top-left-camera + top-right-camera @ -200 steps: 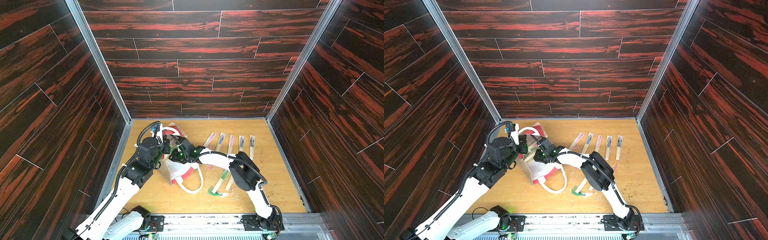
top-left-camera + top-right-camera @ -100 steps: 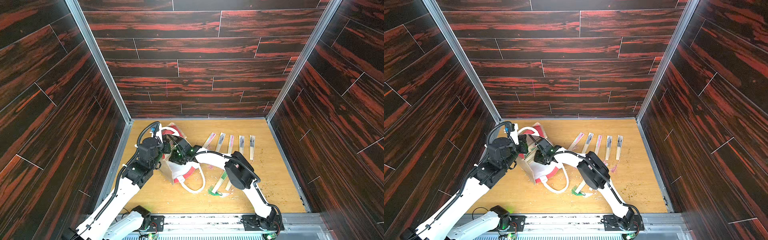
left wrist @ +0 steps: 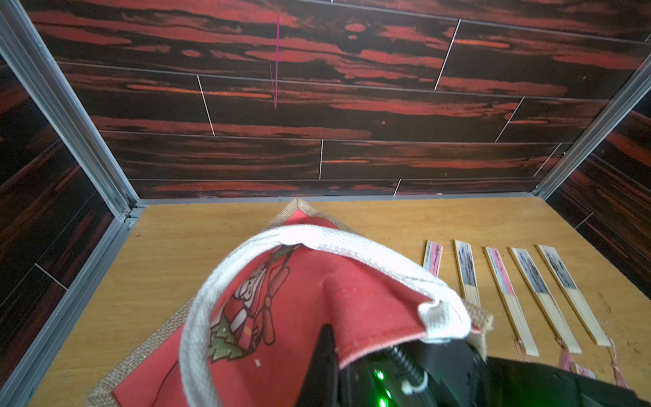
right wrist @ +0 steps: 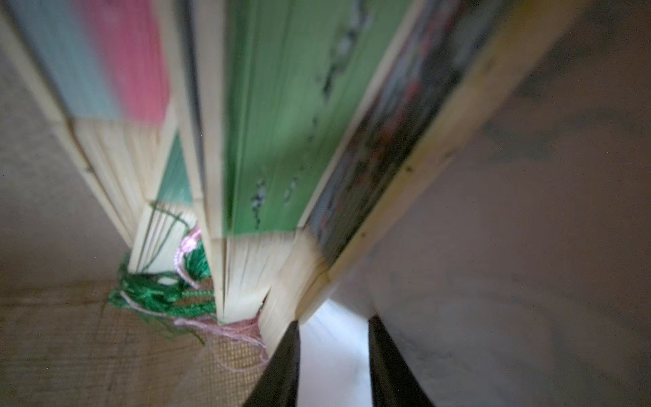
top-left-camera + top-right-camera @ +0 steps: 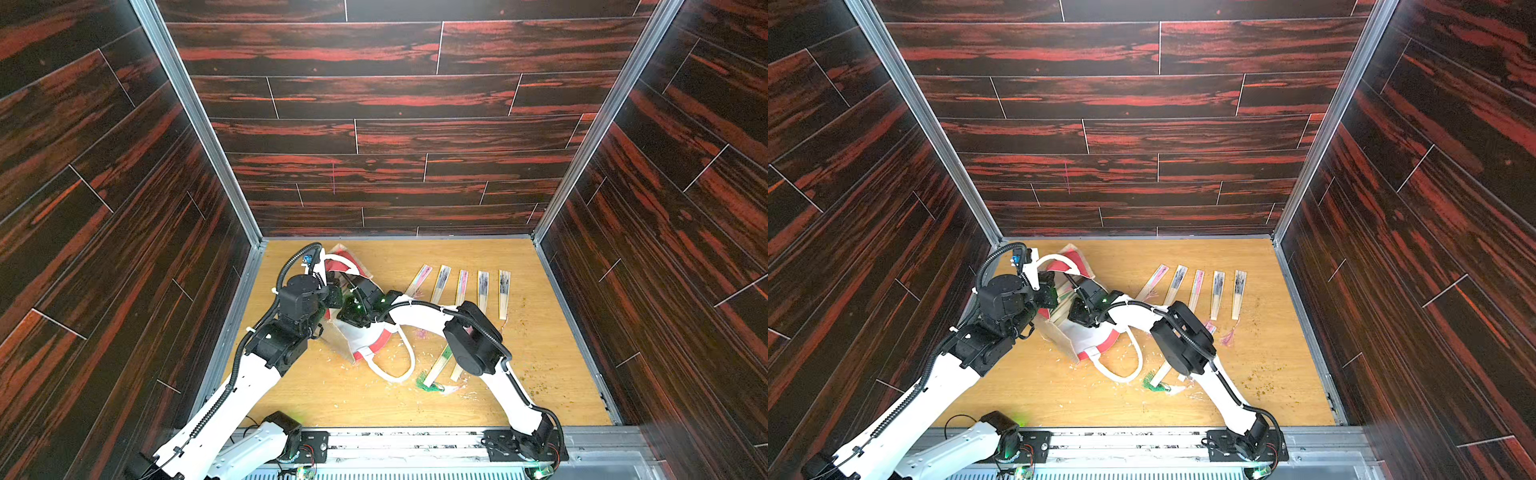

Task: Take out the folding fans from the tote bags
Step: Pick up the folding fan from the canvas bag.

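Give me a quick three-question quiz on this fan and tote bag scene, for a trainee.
1. True or false: the right tool is down inside the tote bag.
2. How many folding fans lie in the neat row on the table?
3. The left tool is shut on: A the bag's rim, B a fan, C nothing.
Key: 1 true; 2 five; 3 A.

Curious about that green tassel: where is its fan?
In a top view the fan lies on the table, just right of the bag's white handle, partly under the right arm.
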Motion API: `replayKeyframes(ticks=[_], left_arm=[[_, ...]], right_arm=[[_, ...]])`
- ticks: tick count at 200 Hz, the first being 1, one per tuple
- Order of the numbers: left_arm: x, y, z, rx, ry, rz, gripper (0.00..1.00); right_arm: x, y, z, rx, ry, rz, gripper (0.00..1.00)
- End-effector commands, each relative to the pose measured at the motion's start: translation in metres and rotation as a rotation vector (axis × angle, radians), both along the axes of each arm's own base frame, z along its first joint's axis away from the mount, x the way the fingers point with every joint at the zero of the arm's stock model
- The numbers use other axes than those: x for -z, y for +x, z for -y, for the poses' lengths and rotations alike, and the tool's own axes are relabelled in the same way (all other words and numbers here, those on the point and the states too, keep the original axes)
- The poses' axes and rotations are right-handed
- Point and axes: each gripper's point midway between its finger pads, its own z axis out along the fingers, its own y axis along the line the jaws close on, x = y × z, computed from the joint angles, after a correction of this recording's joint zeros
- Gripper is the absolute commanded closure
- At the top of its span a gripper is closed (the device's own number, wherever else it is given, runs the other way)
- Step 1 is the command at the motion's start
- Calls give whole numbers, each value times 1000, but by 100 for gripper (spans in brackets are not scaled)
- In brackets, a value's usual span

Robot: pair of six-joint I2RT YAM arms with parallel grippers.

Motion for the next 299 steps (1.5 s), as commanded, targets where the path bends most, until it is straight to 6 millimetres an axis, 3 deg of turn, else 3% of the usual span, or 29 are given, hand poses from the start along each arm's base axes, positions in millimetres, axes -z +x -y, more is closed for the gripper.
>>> replayKeyframes(ticks=[1,49,70,94,131,165,210,299], left_arm=[[-26,-6,-1,6,-58,74,100],[-25,-7,3,28,-80,68,100],[-25,-8,2,24,-85,69,100],[-23,-9,-2,2,-82,71,100],[-20,-8,-7,-23,-64,63,100],[-17,-8,-14,-62,-44,61,100],[-16,-8,-27,-122,-11,64,100],[-15,-8,-43,-216,-28,85,100]], right_arm=[[9,14,-6,31,49,12,68],[18,23,-12,49,46,4,68],[35,25,-6,77,-25,-36,72],[38,24,-8,69,-7,-41,79],[4,28,-21,8,77,46,100],[-33,30,-17,-5,85,128,100],[-66,27,-1,-5,20,222,100],[-126,-4,31,-72,-108,463,100]])
